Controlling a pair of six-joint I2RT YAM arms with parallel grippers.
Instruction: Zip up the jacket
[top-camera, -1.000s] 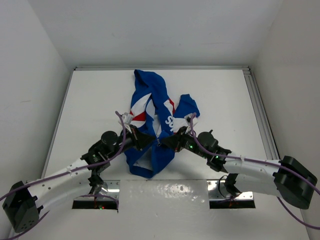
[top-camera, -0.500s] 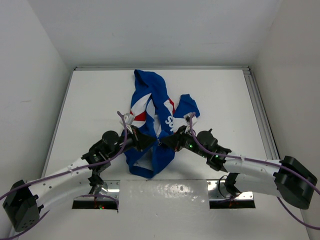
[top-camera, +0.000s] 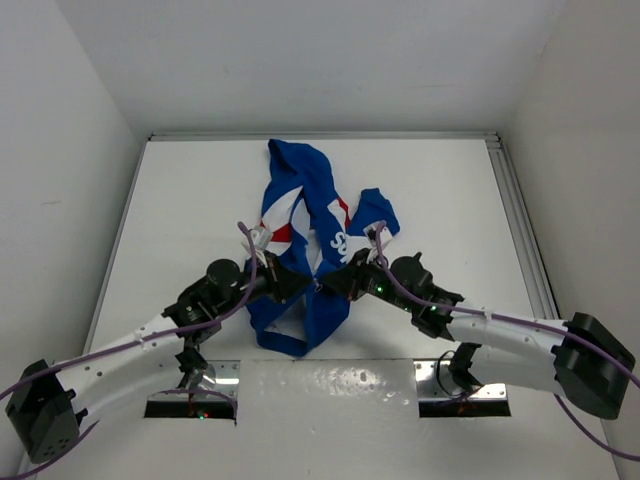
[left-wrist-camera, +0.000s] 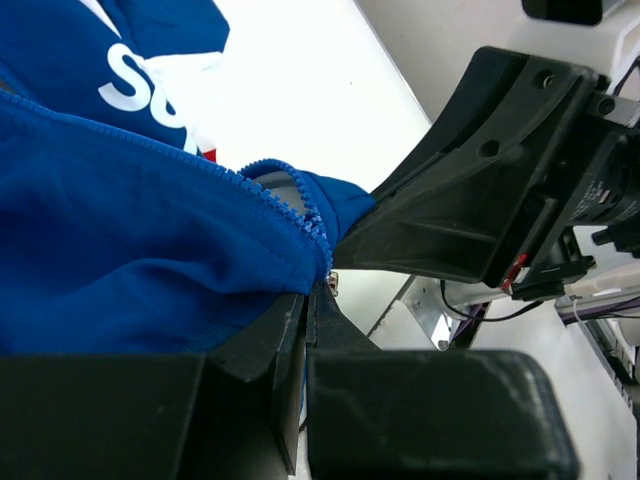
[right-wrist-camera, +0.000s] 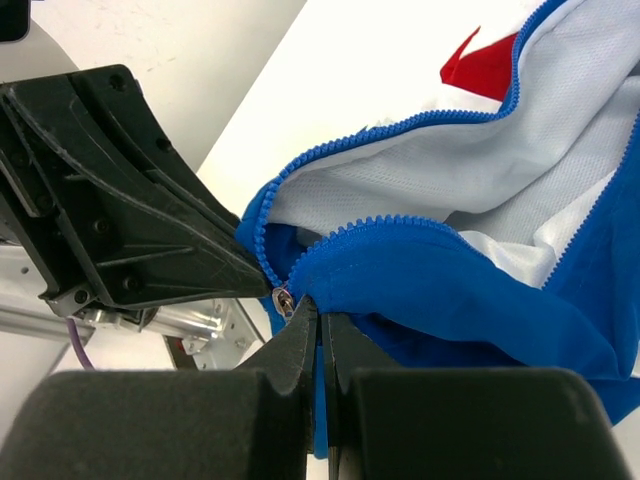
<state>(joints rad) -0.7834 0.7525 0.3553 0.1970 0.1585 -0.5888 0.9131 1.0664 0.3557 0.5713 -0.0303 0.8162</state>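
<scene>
The left jaws and right jaws are each clenching the jacket (top-camera: 298, 172) hem by its zipper (right-wrist-camera: 390, 221); fabric could be slipping out under tension, leaving the teeth misaligned.

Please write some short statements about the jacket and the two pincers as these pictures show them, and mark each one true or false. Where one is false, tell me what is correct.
1. The left pincer is shut on the blue jacket beside its zipper. True.
2. The right pincer stands open above the table. False: it is also shut on the jacket's edge, at the zipper's end.
3. The jacket is zipped closed. False: the zipper teeth run in two separate rows, and the white lining shows between them.
4. The two pincers meet almost tip to tip at the jacket's near part. True.
5. The jacket hangs over the table's edge. False: it lies on the table, about the middle.
</scene>
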